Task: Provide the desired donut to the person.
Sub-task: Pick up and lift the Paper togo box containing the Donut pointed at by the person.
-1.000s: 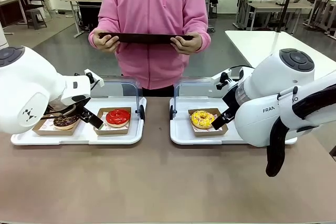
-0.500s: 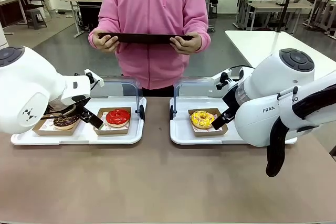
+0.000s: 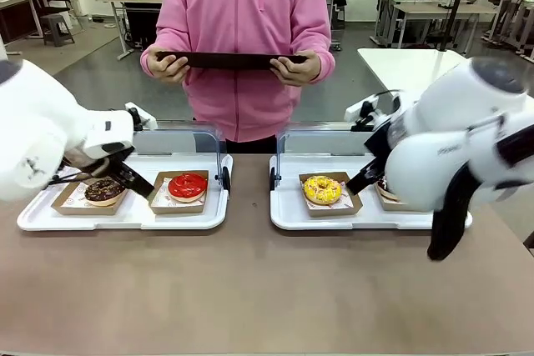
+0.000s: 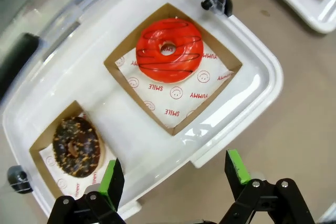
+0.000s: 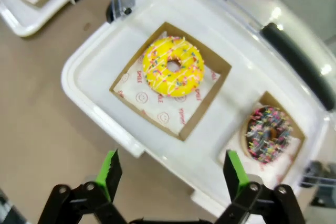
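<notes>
Left gripper [image 4: 173, 170]: released, nothing between the green pads; hovers above the near edge of the left white plastic tray [image 3: 133, 216]

Right gripper [image 5: 172, 172]: released, empty; hovers above the near edge of the right white plastic tray [image 3: 288, 213]

Left tray contents: red-glazed ring donut [image 4: 169, 51] and chocolate ring donut with light sprinkles [image 4: 77, 146], each in its own open brown card box

Right tray contents: yellow-iced ring donut with white stripes [image 5: 173, 66] and dark ring donut with coloured sprinkles [image 5: 269, 132], each boxed the same way

Person [image 3: 242, 31]: pink hooded sweatshirt, standing at the far side of the table, both hands holding a dark flat rectangular tray [image 3: 232, 60] level at chest height

Desired donut: cannot tell; neither hand points, both are on the tray

Key relation, left: the red donut lies ahead of the fingers and well apart from them; the chocolate one sits just beside one finger, off the centre line

Key relation, right: the yellow donut lies ahead, close to the centre line; the sprinkled one sits nearer one finger

Long axis: none, the donuts are round; the boxes sit corner-on to the fingers

Nearer arm: left arm for red or chocolate, right arm for yellow or sprinkled

Judgement: selection not yet made
</notes>
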